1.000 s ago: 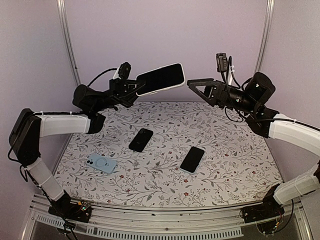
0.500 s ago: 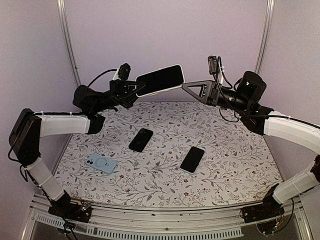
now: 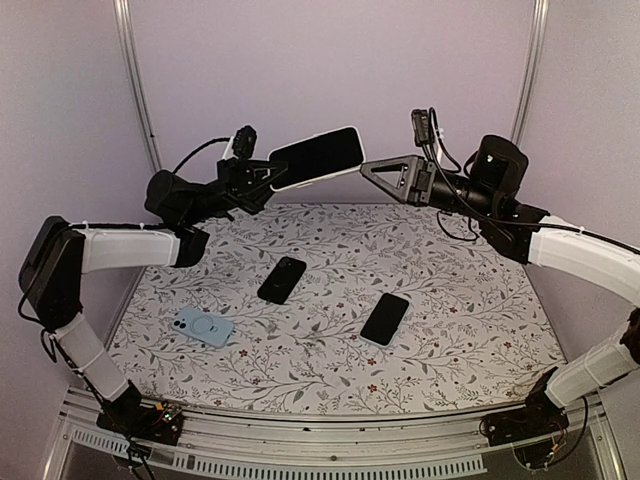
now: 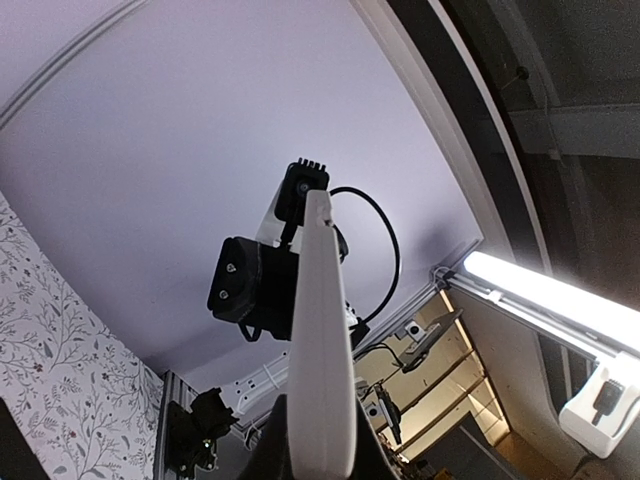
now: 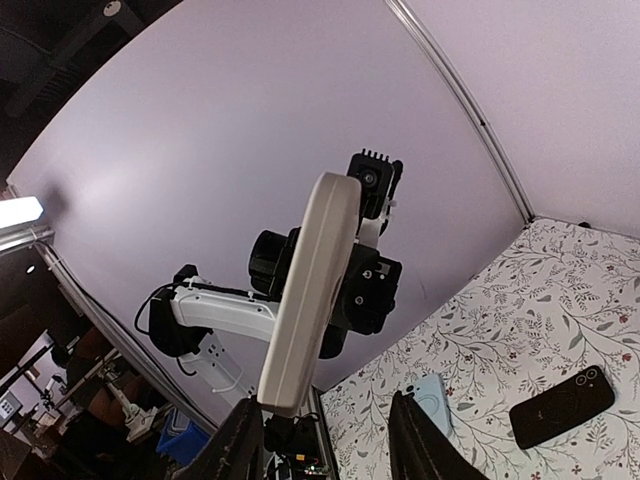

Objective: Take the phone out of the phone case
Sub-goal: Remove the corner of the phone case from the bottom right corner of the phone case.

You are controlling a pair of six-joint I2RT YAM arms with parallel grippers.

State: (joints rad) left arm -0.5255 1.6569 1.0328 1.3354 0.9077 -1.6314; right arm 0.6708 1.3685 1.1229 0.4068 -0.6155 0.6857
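A phone [image 3: 318,156] with a dark screen sits in a white phone case [image 4: 320,340] and is held high above the table, nearly level. My left gripper [image 3: 258,175] is shut on its left end; in the left wrist view the case's edge rises from between the fingers of the left gripper [image 4: 320,462]. My right gripper [image 3: 368,168] is at the free right end. In the right wrist view the case's edge [image 5: 308,290] ends just above the left finger [image 5: 236,445], and the right gripper [image 5: 325,440] is only partly open.
On the floral table mat [image 3: 470,330] lie a black phone [image 3: 282,278], a second black phone [image 3: 385,318] and a light blue case [image 3: 203,326]. The purple back wall [image 3: 330,70] is close behind both raised arms.
My right gripper has moved left up to the phone's free end and its jaws have narrowed. The left gripper has kept hold of the phone, almost still.
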